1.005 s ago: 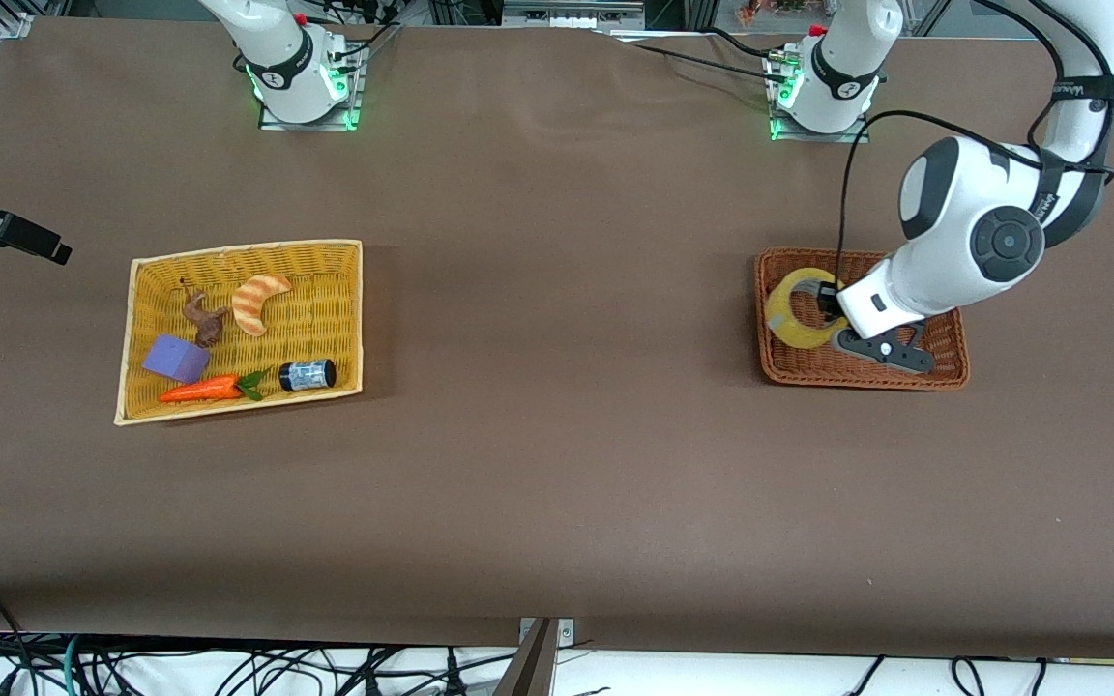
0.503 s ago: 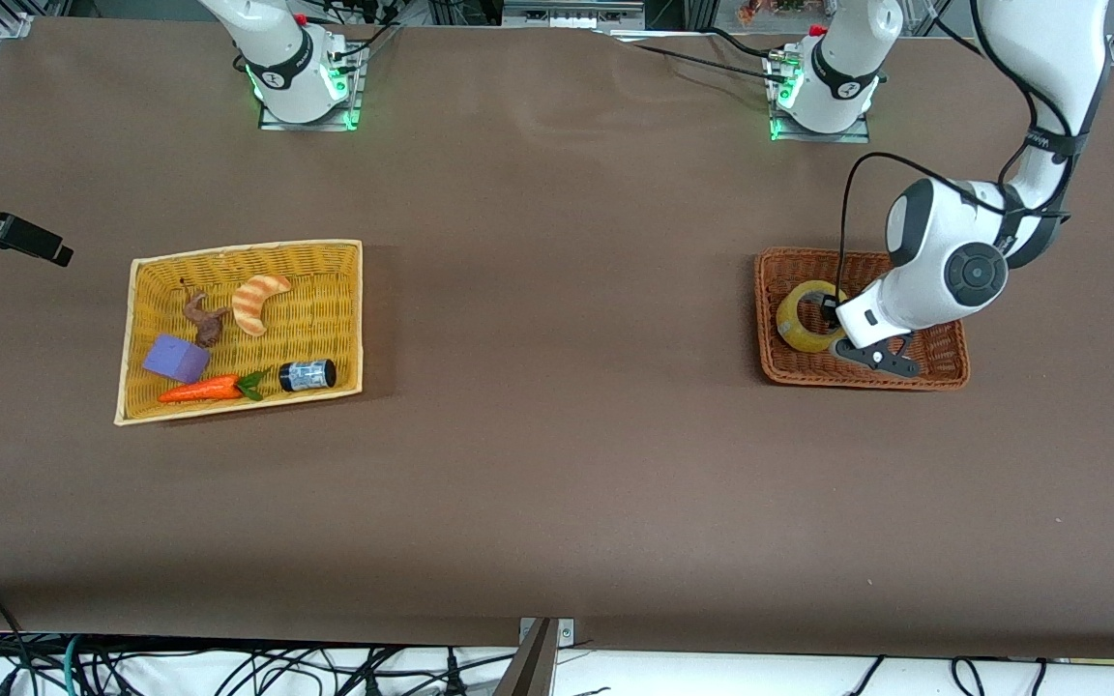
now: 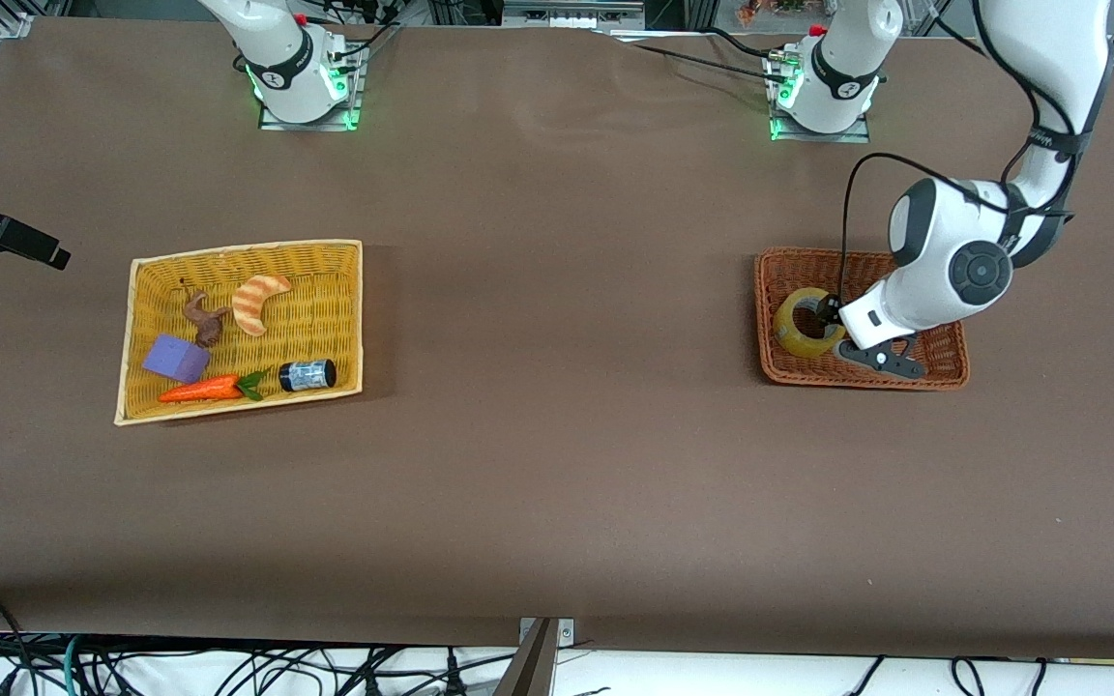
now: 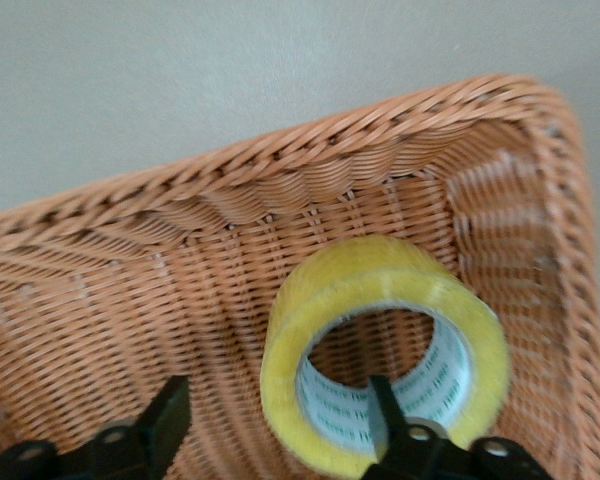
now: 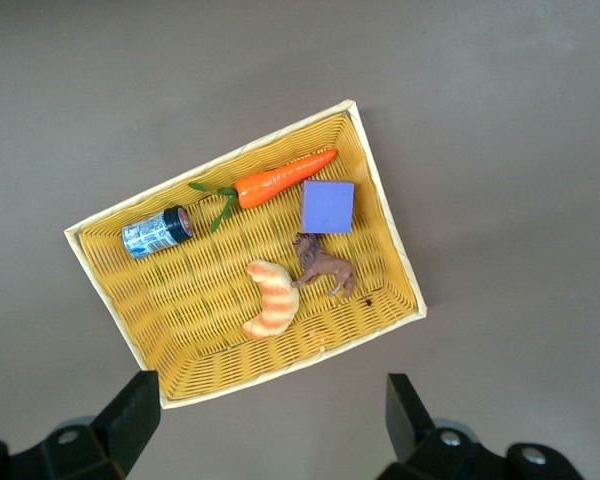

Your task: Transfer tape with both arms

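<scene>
The tape point(image 4: 385, 350) lies tilted in the brown basket point(image 3: 789, 367) toward the tabletop's left-arm end. The left tool point(image 4: 275, 425) is spread, one finger point(image 4: 380, 415) inside the ring. The right tool point(image 5: 270, 415), spread, waits above the yellow basket point(image 5: 100, 275).

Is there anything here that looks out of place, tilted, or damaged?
Only one thing: the tape does not lie flat. It stands tilted in a corner of the brown basket, with one finger of the open left gripper inside its core. The yellow basket looks orderly below the open right gripper. No damage shows.
</scene>
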Controlling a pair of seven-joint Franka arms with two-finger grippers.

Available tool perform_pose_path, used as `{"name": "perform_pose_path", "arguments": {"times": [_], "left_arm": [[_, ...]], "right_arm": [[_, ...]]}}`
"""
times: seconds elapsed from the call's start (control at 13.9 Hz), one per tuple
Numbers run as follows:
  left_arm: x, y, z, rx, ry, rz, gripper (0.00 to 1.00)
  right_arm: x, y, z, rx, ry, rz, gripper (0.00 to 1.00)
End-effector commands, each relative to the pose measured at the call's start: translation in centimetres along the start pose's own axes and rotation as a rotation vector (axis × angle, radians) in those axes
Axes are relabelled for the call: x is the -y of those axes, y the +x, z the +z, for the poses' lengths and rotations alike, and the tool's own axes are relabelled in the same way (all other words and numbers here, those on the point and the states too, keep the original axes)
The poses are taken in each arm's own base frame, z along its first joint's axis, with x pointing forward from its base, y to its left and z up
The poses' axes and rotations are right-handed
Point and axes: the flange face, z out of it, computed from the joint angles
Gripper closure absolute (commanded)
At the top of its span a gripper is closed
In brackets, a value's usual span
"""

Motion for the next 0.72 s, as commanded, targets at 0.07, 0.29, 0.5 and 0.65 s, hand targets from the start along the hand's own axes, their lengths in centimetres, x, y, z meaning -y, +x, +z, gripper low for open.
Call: {"name": "perform_pose_path", "arguments": {"times": [0.07,0.29,0.5,0.65], "left_arm": [[-0.7,-1.8,-10.0,-0.129,0.044,0.017,0.00],[-1.6,-0.9,-18.4,-0.208,0.064,0.027,0.00],[-3.7,-1.1,-27.3,-0.168,0.070,0.050,0.00],[-3.8,-2.0,-31.1,-0.154,0.067,0.030,0.00]], "right_arm": [[0.0,0.4,-0.5,-0.002,0.013,-0.012,0.00],[0.0,0.4,-0.5,-0.001,0.013,-0.012,0.00],[0.0,0.3,-0.6,-0.004,0.013,-0.012,0.00],[0.0,0.3,-0.6,-0.004,0.013,-0.012,0.00]]}}
